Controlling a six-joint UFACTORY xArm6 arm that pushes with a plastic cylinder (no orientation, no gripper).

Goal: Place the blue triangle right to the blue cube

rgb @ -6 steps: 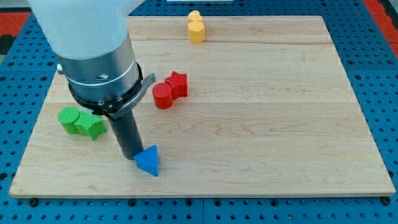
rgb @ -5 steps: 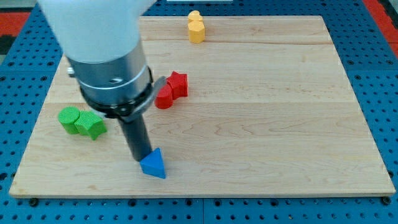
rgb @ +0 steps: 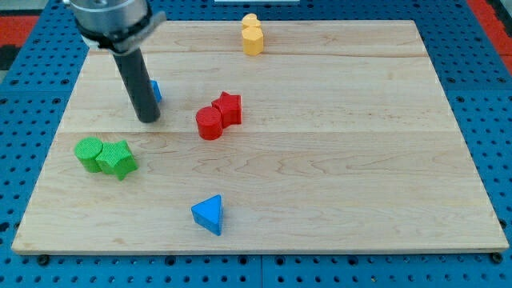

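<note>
The blue triangle lies near the board's bottom edge, a little left of centre. The blue cube sits at the upper left, mostly hidden behind my rod; only a sliver shows. My tip rests on the board just below and left of the blue cube, far above and left of the blue triangle.
A red cylinder and a red star-shaped block touch each other right of my tip. Two green blocks sit at the left edge. Two yellow blocks stand at the top edge. The wooden board lies on a blue pegboard.
My rod has left the blue triangle and moved up and left to the blue cube. The triangle shifted slightly right and down and now lies apart from my tip. The blue cube has come into view.
</note>
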